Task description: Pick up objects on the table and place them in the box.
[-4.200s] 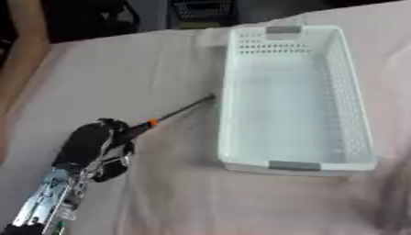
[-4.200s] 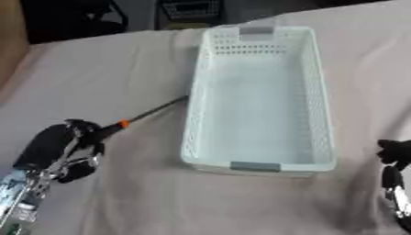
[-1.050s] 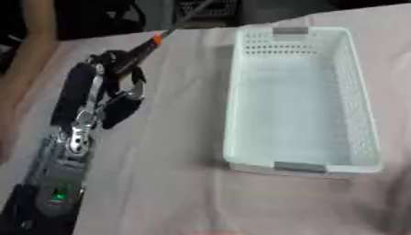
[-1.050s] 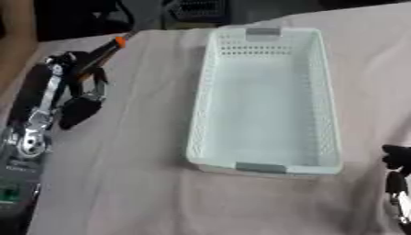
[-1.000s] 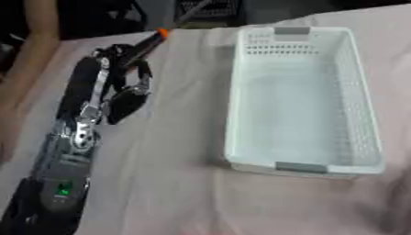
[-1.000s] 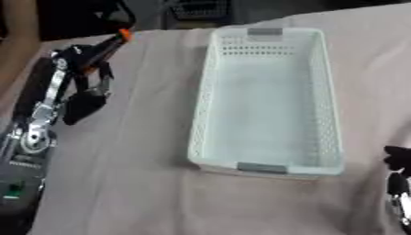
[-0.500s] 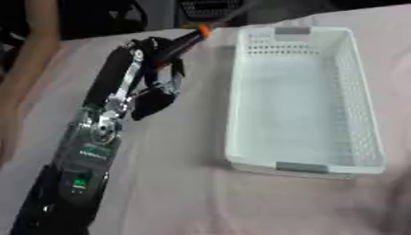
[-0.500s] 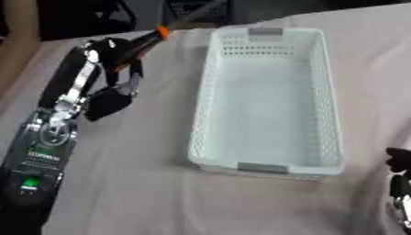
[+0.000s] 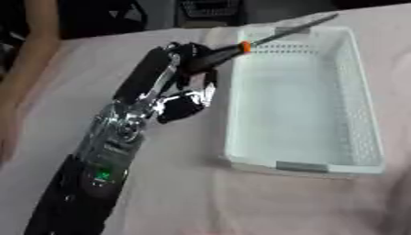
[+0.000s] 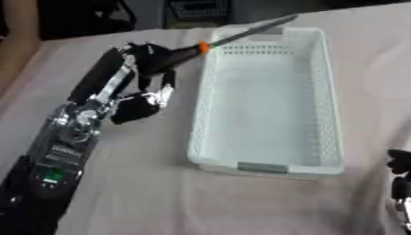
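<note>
My left hand (image 9: 189,64) is shut on a screwdriver (image 9: 269,37) with a black handle, an orange collar and a long grey shaft. The hand is raised beside the left rim of the white perforated box (image 9: 241,114). The shaft points up and right across the box's far left corner, its tip over the far rim. The box holds nothing that I can see. A few fingers of my right hand (image 10: 399,183) show at the lower right edge of the right eye view.
The table (image 9: 176,193) is covered with a pale pink cloth. A person's bare arm (image 9: 32,59) hangs along the far left edge. Dark furniture and a wire basket (image 9: 208,7) stand beyond the table's far edge.
My left arm has swung right towards the box, carrying the screwdriver with it; the shaft now reaches over the box's far left corner. The right hand has stayed put.
</note>
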Tool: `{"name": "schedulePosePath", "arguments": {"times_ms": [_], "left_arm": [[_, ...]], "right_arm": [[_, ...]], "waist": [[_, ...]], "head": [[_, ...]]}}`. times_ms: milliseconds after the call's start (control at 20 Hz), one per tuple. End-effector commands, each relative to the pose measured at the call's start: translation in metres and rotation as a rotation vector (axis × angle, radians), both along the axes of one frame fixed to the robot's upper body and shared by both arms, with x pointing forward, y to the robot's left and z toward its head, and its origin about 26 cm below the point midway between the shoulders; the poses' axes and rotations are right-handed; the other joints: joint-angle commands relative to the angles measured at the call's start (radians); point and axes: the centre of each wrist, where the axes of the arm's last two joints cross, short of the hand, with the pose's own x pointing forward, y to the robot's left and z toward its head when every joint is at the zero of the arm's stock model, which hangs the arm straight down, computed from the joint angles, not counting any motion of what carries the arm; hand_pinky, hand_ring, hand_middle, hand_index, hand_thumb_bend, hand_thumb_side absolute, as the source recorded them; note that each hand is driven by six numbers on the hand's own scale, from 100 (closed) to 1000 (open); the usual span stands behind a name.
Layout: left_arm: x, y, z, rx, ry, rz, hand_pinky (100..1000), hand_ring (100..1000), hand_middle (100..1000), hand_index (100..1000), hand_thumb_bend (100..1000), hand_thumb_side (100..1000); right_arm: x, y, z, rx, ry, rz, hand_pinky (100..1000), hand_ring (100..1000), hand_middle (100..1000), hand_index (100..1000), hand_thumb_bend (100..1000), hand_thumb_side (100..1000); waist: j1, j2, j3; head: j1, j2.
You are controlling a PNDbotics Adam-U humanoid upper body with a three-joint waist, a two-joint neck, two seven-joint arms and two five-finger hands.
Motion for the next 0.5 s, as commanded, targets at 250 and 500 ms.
{"name": "schedulePosePath", "arguments": {"times_ms": [250,500], "left_arm": [[0.013,-0.019,-0.005,0.092,0.018,-0.066,648,303,287,567,100,314],[0.026,-0.038,-0.014,0.166,0.046,-0.123,662,349,346,613,100,268]], "right_arm": [[-0.002,0.002,0.006,-0.013,-0.012,0.016,433,543,581,798,100,779],[-0.001,0.003,0.005,-0.014,-0.009,0.021,433,543,581,798,100,780]], "waist": [[-0.005,-0.016,-0.004],[-0.006,-0.016,-0.008]], "head": [[0.017,0.003],[0.024,0.004]]}}
